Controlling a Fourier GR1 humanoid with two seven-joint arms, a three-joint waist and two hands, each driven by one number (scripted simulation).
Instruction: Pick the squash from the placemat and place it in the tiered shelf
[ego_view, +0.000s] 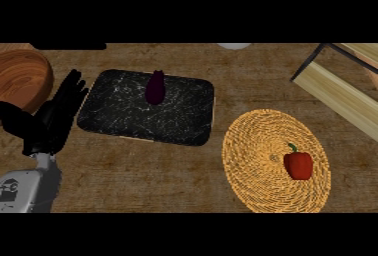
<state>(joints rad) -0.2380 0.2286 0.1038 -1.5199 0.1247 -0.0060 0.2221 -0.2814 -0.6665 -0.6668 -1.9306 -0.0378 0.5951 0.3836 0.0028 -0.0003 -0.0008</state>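
The left hand (55, 115) is low on the left side, resting open with its fingers straight and holding nothing. The right hand does not show at all.

The squash, which looks like a red pepper (298, 165), lies on the round woven mat (258, 150), near its right edge. Farther back, a dark purple vegetable (155, 87) that looks like an eggplant lies on the black tray (148, 120), near its far edge.

I think the job has not started yet. The next move would be a reach to the mat, and the right hand is nearer to it.

At the far right, the wooden shelf (339, 92) is cut off by the edge. At the far left, only part of a wooden bowl (22, 75) shows.
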